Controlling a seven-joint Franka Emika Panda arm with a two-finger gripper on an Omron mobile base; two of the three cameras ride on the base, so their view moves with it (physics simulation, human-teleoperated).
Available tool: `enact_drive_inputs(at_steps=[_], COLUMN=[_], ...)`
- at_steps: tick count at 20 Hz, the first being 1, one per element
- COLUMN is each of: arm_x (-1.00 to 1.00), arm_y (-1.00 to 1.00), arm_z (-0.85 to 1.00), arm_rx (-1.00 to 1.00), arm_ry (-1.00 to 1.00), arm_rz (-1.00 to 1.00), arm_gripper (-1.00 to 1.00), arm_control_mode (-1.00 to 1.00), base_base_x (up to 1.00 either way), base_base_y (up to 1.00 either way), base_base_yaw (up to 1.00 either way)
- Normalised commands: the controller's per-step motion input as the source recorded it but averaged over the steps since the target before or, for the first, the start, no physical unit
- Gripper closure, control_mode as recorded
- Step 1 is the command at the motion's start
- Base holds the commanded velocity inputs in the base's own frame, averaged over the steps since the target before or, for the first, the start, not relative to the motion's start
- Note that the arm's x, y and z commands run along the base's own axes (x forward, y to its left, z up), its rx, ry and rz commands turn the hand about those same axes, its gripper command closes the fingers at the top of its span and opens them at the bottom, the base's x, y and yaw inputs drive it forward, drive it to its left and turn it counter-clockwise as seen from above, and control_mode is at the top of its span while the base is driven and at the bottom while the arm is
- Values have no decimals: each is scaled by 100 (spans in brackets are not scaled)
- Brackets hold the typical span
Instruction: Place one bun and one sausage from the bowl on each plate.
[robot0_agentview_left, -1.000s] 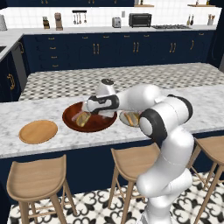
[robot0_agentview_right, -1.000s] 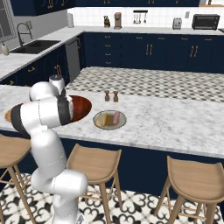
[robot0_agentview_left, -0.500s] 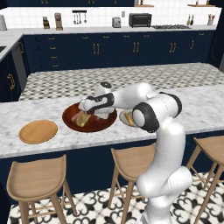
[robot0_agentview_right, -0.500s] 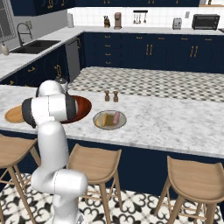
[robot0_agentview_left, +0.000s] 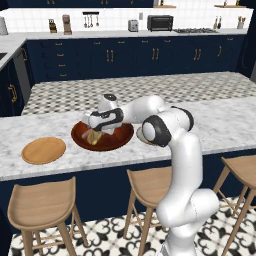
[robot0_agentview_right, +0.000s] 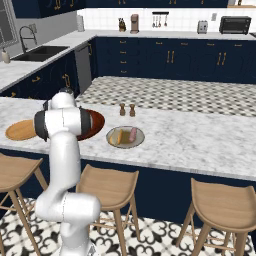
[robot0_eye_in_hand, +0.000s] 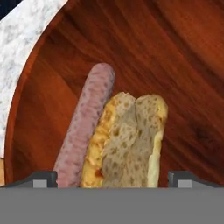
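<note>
The dark red-brown bowl (robot0_agentview_left: 117, 140) (robot0_eye_in_hand: 175, 52) (robot0_agentview_right: 96, 125) sits on the marble counter. In it a pinkish sausage (robot0_eye_in_hand: 85, 131) and a tan bun (robot0_eye_in_hand: 129, 140) (robot0_agentview_left: 93, 139) lie side by side, touching. My gripper (robot0_agentview_left: 95, 131) (robot0_eye_in_hand: 113, 179) hangs low over them, open, with one fingertip (robot0_eye_in_hand: 43, 178) outside the sausage and the other outside the bun. Nothing is held. The light-wood plate (robot0_agentview_left: 43, 150) (robot0_agentview_right: 19, 130) lies bare to the left of the bowl. The grey-rimmed plate (robot0_agentview_right: 112, 135) to the right of the bowl holds another bun (robot0_agentview_right: 119, 137) and sausage (robot0_agentview_right: 133, 134).
Two small shakers (robot0_agentview_right: 127, 109) stand behind the grey plate. Wooden stools (robot0_agentview_left: 42, 205) line the counter's near side. Marble counter (robot0_agentview_right: 200, 140) stretches on to the right.
The arm has swung left and the gripper has come down into the bowl, closer over the bun and sausage. The jaws stay open.
</note>
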Motion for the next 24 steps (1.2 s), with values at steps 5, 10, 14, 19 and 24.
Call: enact_drive_inputs(at_steps=[5,10,14,19,24], arm_x=[6,0,0,6,19], arm_y=[0,-1,0,0,6], arm_z=[-38,-21,-17,-20,-6], arm_rx=[0,0,0,0,0], arm_ry=[2,1,2,3,3], arm_rz=[-1,0,0,0,0], arm_gripper=[-100,-100,-100,-100,-100], arm_control_mode=[-100,-100,-100,-100,-100], base_base_x=[0,0,0,0,0], base_base_y=[0,0,0,0,0], base_base_yaw=[0,0,0,0,0])
